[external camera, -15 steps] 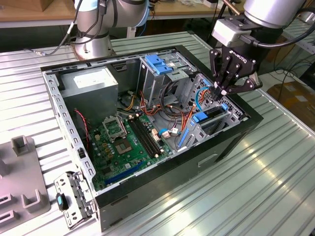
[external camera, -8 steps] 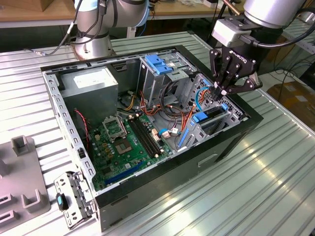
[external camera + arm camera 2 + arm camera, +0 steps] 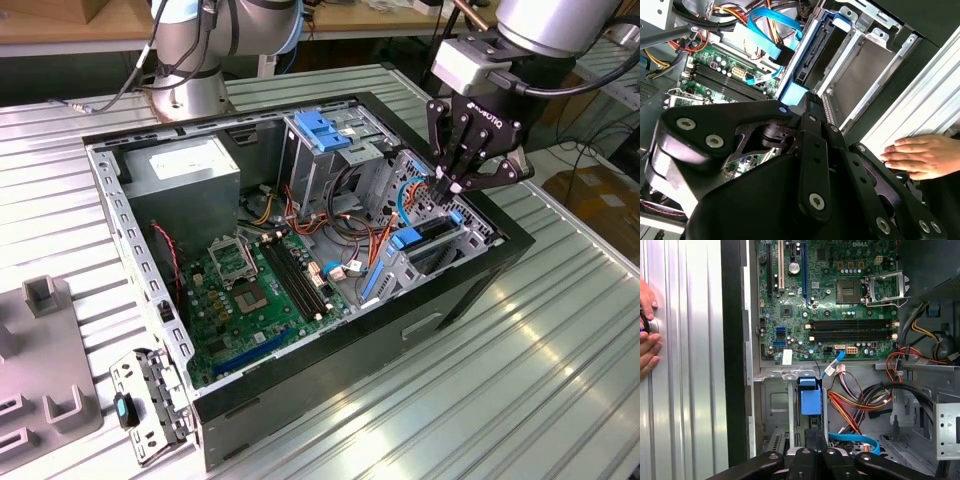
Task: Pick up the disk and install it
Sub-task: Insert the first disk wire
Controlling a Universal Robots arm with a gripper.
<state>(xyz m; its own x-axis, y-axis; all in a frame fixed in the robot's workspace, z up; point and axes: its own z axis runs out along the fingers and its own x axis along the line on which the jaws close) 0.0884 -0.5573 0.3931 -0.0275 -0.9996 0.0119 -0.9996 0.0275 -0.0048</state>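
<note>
- Finds the gripper (image 3: 447,183) in the exterior view low over the drive bay at the corner of the computer case (image 3: 330,375) on the exterior view's right, fingers drawn together with no gap visible at the tips.
- Places the disk (image 3: 408,242) on edge in that bay, just beneath the fingertips, with the blue carrier frame uppermost; cannot tell whether touching the tips or just apart.
- Catches the disk (image 3: 810,399) in the first wrist view as a blue tab between silver bay walls, and in the second wrist view the disk (image 3: 809,57) as a dark edge lined with blue, label face turned out of sight in both.
- Notes a white sticker on the grey box (image 3: 185,165) toward the exterior view's left, print not legible.
- Leaves unread the white lettering on the motherboard (image 3: 840,300).
- Hides the fingertips behind the gripper's own black linkage in the second wrist view.
- Cuts off a person's hand (image 3: 920,155) at the frame edge, lying flat on the ribbed metal table (image 3: 520,380) beside the case.
- Shows the silver cage (image 3: 322,130), blue handle on top, standing inside the case near the bay.
</note>
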